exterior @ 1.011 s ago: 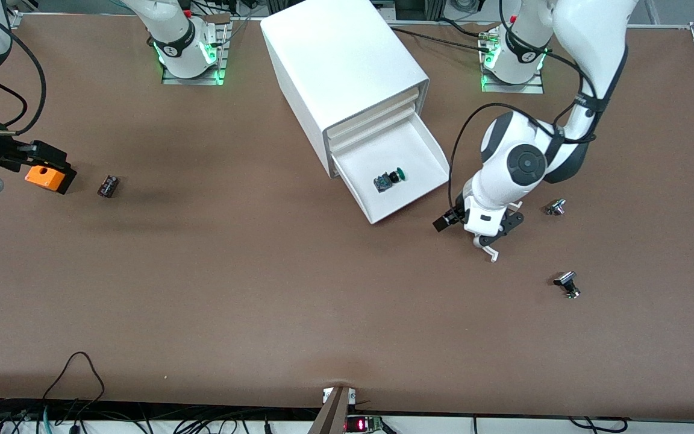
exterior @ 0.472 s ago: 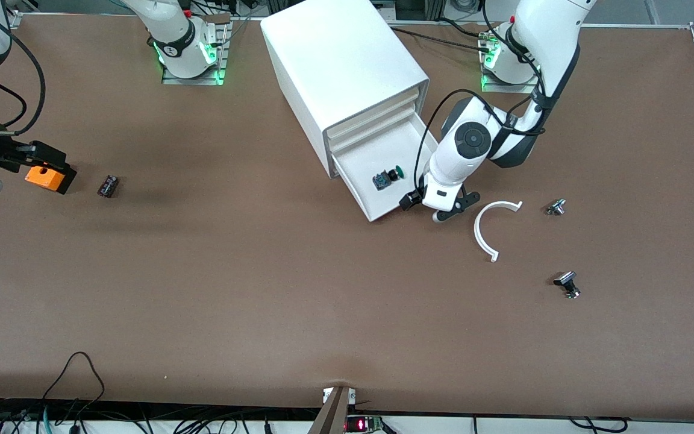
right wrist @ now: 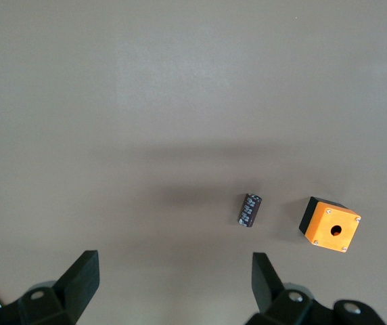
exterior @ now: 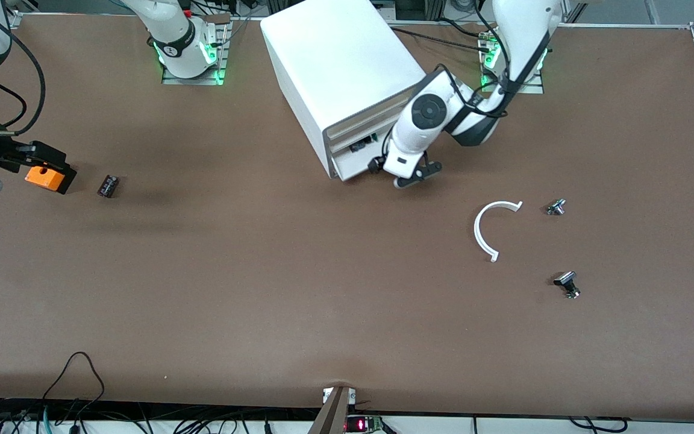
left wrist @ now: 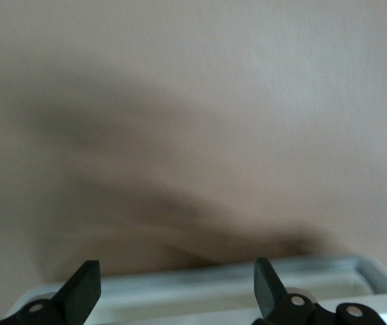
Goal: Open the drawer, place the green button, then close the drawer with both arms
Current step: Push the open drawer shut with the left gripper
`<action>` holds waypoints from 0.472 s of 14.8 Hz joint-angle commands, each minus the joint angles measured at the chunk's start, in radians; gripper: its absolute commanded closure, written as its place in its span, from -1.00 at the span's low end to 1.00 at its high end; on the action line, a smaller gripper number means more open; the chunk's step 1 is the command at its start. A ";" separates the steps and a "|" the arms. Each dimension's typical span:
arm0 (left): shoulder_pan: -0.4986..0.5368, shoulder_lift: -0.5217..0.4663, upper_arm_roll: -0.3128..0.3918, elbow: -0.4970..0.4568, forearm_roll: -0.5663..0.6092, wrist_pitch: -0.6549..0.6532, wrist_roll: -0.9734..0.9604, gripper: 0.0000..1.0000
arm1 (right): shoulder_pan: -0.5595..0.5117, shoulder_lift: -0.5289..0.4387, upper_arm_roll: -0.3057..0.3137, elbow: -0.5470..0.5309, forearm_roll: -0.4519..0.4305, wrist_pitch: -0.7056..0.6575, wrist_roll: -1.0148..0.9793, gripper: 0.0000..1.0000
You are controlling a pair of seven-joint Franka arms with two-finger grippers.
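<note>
The white cabinet [exterior: 347, 66] stands at the middle of the table's robot side. Its lowest drawer [exterior: 356, 163] is partly pushed in, with its front still sticking out from the cabinet's face. The green-capped button is partly hidden inside. My left gripper [exterior: 404, 175] is low against the drawer's front at the corner toward the left arm's end. It is open and empty [left wrist: 176, 291], and the drawer's white rim [left wrist: 247, 284] shows between its fingers. My right gripper [exterior: 52, 169] waits, open and empty [right wrist: 173, 284], over the table at the right arm's end.
An orange box with a hole [exterior: 44, 176] [right wrist: 330, 225] and a small black component [exterior: 108, 185] [right wrist: 249, 210] lie below the right gripper. A white curved strip [exterior: 488, 229] and two small metal parts [exterior: 556, 207] [exterior: 567, 284] lie toward the left arm's end.
The left arm has swung from over the white curved strip to the drawer's front and pushed the drawer partly in. The button has gone partly out of sight. The right arm has not moved.
</note>
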 commanded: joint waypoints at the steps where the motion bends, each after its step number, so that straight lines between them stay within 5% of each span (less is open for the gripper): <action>1: -0.001 -0.034 -0.027 -0.035 -0.012 -0.013 -0.015 -1.00 | -0.003 -0.011 -0.001 0.001 0.008 -0.001 -0.011 -1.00; 7: 0.008 -0.041 -0.053 -0.047 -0.012 -0.033 0.000 -1.00 | -0.003 -0.010 0.001 0.001 0.008 0.000 -0.011 -1.00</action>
